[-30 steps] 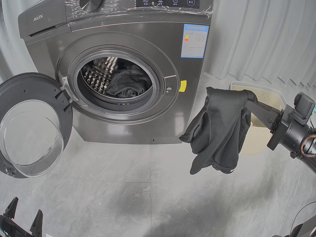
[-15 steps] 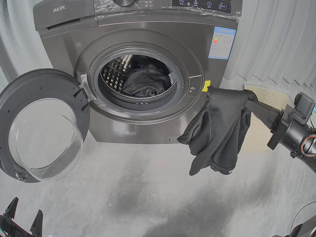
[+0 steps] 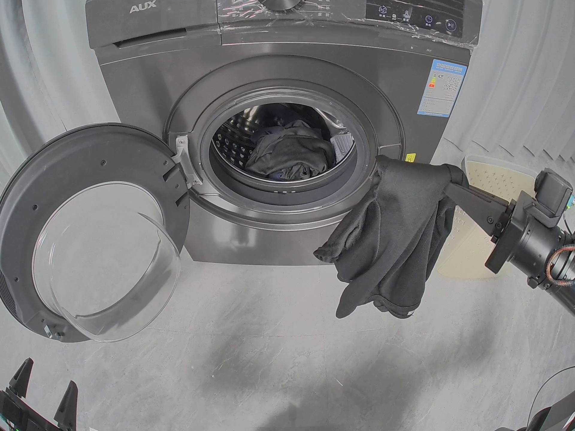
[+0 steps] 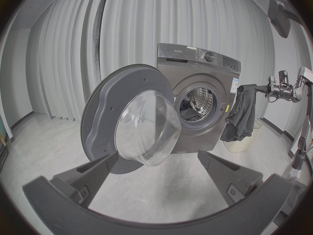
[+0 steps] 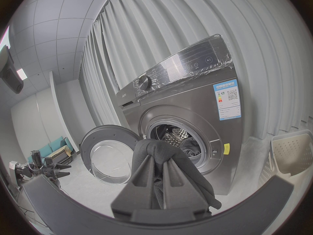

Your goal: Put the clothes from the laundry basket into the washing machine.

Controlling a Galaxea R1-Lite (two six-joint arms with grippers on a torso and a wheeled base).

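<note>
The grey washing machine [image 3: 281, 49] stands ahead with its round door [image 3: 90, 228] swung wide to the left. Dark clothes [image 3: 290, 151] lie inside the drum. My right gripper [image 3: 458, 181] is shut on a black garment [image 3: 389, 234] that hangs in the air just right of the drum opening, level with its lower rim. The same black garment [image 5: 172, 160] drapes over the closed fingers [image 5: 143, 180] in the right wrist view. The cream laundry basket [image 3: 485, 211] stands on the floor behind the garment, right of the machine. My left gripper [image 4: 156, 160] is open, low at the front left.
The open door [image 4: 130, 115] juts into the floor space left of the machine. White curtains [image 3: 527, 61] hang behind it. Bare grey floor [image 3: 251, 342] lies between me and the machine.
The head view has shifted, so the machine now sits further right in it and the drum is closer to the hanging garment. The right gripper still holds the garment the same way.
</note>
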